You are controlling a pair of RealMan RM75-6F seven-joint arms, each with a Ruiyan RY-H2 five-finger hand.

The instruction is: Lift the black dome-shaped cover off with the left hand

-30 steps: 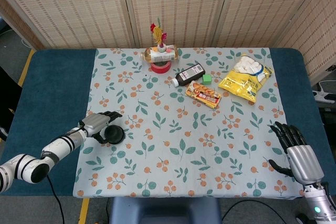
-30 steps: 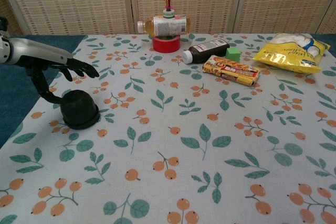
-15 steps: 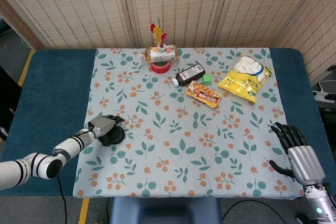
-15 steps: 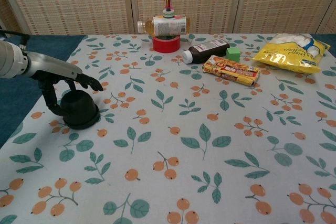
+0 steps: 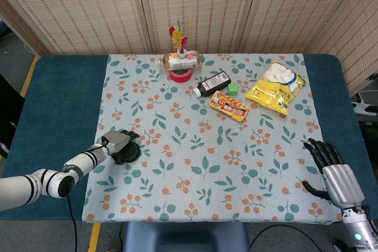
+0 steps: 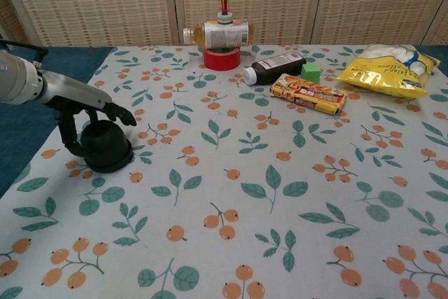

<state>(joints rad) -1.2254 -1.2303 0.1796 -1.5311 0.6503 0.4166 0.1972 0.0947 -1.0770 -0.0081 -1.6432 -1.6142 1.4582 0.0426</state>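
The black dome-shaped cover point(image 5: 131, 153) point(image 6: 106, 146) sits flat on the floral tablecloth near its left edge. My left hand point(image 5: 116, 142) point(image 6: 89, 108) hovers right over it. Its fingers arch across the top and far side, and the thumb hangs down along the cover's left flank. The fingers are still spread, not clamped, and the cover rests on the cloth. My right hand point(image 5: 331, 168) lies open at the table's near right corner, holding nothing; it shows only in the head view.
At the back stand a bottle on a red tape roll point(image 5: 181, 75) point(image 6: 222, 59), a dark bottle point(image 5: 211, 84) lying down, a green cube point(image 6: 311, 71), a snack box point(image 6: 308, 94) and a yellow bag point(image 5: 276, 88). Blue table surface point(image 5: 59, 98) borders the cloth on the left.
My left hand has moved in over the cover and lowered, its fingers now draped closer around it. The cover and my right hand have not moved.
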